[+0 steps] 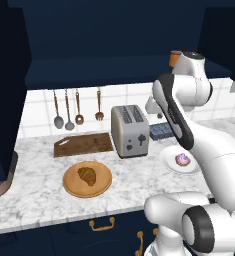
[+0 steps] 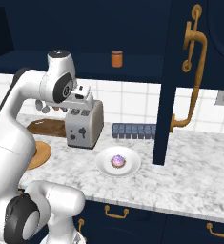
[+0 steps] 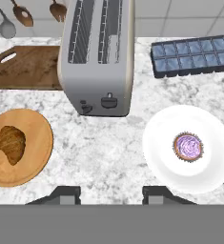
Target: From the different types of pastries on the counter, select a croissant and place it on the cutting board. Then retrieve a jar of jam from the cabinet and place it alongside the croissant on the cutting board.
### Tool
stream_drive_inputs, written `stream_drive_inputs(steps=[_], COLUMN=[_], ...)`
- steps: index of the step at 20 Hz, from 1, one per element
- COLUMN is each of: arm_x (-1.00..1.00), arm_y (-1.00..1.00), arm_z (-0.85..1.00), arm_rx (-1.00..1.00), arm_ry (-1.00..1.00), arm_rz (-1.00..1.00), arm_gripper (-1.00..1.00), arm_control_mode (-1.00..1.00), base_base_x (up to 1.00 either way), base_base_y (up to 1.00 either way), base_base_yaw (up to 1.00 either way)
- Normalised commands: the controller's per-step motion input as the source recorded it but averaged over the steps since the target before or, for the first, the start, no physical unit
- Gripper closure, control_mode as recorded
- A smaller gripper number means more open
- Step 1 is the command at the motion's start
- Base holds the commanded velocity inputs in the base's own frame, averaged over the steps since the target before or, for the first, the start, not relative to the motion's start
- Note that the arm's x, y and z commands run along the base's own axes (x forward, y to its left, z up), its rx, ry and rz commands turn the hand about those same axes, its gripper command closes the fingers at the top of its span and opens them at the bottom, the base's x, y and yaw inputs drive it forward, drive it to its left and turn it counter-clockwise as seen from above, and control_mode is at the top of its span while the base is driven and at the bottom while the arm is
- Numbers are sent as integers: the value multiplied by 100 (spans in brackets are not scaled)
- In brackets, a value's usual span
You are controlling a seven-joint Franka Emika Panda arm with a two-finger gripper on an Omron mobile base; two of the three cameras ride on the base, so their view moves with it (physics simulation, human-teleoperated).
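From the left base view, the croissant (image 1: 87, 175) sits on a round wooden plate (image 1: 69, 186) in front of the toaster (image 1: 129, 130), the cutting board (image 1: 83, 144) left of it. From the right, the jar of jam (image 2: 116, 58) stands in the open cabinet (image 2: 132, 38) above the ice cube tray. In the hand view, my gripper (image 3: 110, 194) hangs spread and empty over the marbled counter (image 3: 104, 152) (frosted pastry (image 3: 188, 147) right of the toaster).

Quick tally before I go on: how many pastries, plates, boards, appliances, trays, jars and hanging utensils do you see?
Pastries: 2, croissant and frosted pastry
Plates: 2, wooden plate and white plate
Cutting board: 1
Toaster: 1
Ice cube tray: 1
Jar of jam: 1
Hanging utensils: 4
Total: 12
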Motion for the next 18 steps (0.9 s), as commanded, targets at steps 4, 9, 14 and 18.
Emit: stream_drive_inputs(steps=[4, 9, 14, 18], arm_x=[0, -6, 5, 30], arm_y=[0, -23, -2, -2], arm_z=[-2, 34, 25, 88], arm_rx=[0, -4, -1, -8], arm_ry=[2, -64, -23, -45], arm_rz=[0, 16, 6, 0], arm_gripper=[-100, -100, -100, -100], arm_control_mode=[-100, -100, -100, -100], base_base_x=[0, 0, 0, 0], base_base_y=[0, 0, 0, 0], base_base_yaw=[0, 0, 0, 0])
